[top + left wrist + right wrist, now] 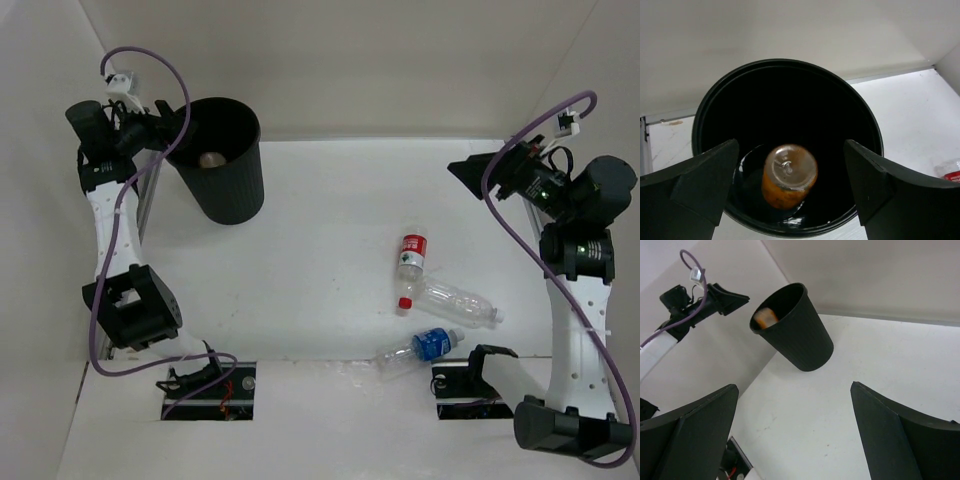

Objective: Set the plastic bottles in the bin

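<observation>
One of four is done: the orange bottle is in the bin at 10 o'clock, seemingly end-on under the left gripper, whose jaws stand apart and empty. Three are left at 4 o'clock: the red-capped bottle lies 12-to-6 with its cap toward 6, the plain clear bottle 10-to-4, and the blue-label bottle 8-to-2. The right gripper is spread wide, holding nothing.

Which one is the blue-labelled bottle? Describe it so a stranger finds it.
From the black bin in the far left corner, look across the white table to three bottles lying on its right half. The blue-labelled bottle is the one nearest the front edge; its neighbours are the red-and-white-labelled bottle and the unlabelled bottle.
</observation>
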`<state>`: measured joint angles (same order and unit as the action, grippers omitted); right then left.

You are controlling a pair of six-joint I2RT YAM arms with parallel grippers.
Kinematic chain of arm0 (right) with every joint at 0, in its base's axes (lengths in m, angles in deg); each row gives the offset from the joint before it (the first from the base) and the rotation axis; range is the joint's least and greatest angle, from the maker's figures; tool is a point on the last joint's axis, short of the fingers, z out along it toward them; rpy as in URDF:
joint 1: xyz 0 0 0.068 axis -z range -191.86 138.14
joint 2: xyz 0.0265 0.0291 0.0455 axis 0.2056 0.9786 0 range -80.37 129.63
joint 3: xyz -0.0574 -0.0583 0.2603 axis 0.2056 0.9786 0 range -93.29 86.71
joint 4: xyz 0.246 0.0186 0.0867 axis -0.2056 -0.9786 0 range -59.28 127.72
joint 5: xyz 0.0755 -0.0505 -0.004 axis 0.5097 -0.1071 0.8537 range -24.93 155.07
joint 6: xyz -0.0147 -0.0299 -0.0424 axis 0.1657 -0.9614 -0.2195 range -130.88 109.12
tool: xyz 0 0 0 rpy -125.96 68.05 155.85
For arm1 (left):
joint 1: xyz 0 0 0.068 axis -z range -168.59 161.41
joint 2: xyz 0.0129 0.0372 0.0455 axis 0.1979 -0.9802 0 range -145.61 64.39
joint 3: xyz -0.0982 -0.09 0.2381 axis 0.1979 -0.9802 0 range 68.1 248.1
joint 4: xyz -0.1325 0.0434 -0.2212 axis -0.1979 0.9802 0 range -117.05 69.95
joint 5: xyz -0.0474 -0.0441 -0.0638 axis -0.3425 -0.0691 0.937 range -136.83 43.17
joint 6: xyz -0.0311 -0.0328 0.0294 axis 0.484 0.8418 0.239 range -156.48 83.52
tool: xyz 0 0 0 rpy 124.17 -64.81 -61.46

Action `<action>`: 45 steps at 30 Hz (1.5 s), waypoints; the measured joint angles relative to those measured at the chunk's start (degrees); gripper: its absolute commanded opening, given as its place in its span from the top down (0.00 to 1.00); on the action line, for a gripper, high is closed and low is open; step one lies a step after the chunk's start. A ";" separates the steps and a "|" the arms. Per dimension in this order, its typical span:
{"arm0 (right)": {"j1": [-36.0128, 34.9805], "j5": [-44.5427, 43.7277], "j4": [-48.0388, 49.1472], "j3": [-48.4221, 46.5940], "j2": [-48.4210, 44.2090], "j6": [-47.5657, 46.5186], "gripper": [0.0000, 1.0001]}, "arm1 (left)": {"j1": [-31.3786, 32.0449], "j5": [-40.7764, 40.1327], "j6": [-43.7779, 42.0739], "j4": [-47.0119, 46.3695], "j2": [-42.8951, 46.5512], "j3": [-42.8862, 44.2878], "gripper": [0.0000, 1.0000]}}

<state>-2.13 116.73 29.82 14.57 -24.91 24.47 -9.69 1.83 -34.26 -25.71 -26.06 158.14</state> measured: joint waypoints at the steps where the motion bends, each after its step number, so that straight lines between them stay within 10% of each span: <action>1: 0.00 -0.04 -0.76 0.00 -0.59 -0.72 0.00 | 0.42 -0.52 -0.15 -0.48 -0.02 -0.35 0.03; 11: -1.55 -10.16 -19.47 2.49 -3.80 -18.12 0.00 | 1.77 -11.80 -1.64 -1.70 3.58 -4.22 0.00; 20: -7.87 -35.32 -35.39 21.33 0.26 -28.76 0.00 | 3.72 -24.96 -9.51 3.65 34.80 -20.15 0.00; 32: -15.67 -34.07 -30.05 9.29 26.58 -26.10 0.00 | 5.29 -24.50 -11.65 17.70 55.74 -33.29 0.00; 45: -19.82 -39.71 -25.83 2.71 39.45 -28.09 0.00 | 4.15 -21.68 -15.30 30.58 60.15 -26.18 0.00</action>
<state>-21.95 77.02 3.98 17.28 14.54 -3.61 -5.54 -19.85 -49.56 4.87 34.09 131.96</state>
